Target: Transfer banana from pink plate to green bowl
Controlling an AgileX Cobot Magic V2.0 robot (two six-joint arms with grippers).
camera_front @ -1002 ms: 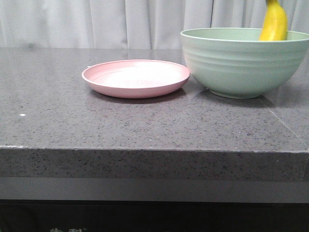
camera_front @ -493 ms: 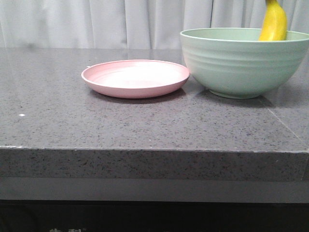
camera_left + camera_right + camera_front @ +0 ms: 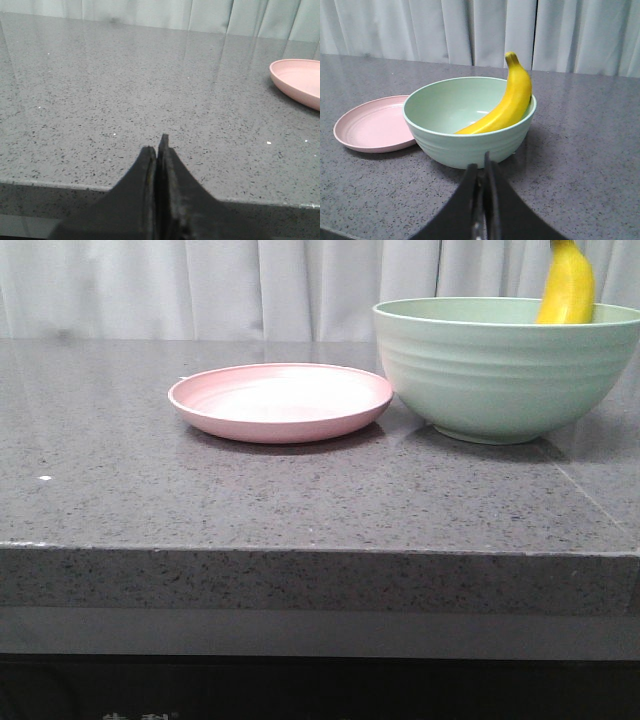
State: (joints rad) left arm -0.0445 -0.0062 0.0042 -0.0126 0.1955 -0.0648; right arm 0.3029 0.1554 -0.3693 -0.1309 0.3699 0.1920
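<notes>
item: banana (image 3: 502,107), bright yellow, curved; lies inside the green bowl (image 3: 500,375), lower end down in the basin, upper body leaning on the rim, stem end rising above the rim; in the front view only its upper part (image 3: 567,285) shows over the bowl's far edge

item: green bowl, pale mint, deep, faint ridges round the outside; stands upright on the counter (image 3: 300,500), just beside the pink plate (image 3: 281,400); in the right wrist view the plate's edge (image 3: 372,125) runs partly behind the bowl (image 3: 470,142); whether the two touch cannot be told

item: pink plate, shallow, low rim, nothing on it; flat on the counter; a portion of it (image 3: 299,82) appears at the edge of the left wrist view

item: counter, dark grey speckled stone, with pale curtain (image 3: 200,285) behind

item: left gripper (image 3: 156,150), black fingers pressed together, nothing between them; held over bare counter near the front edge, well apart from the plate

item: right gripper (image 3: 482,170), black fingers closed against each other, holding nothing; pointed toward the bowl, apart from it and from the banana
</notes>
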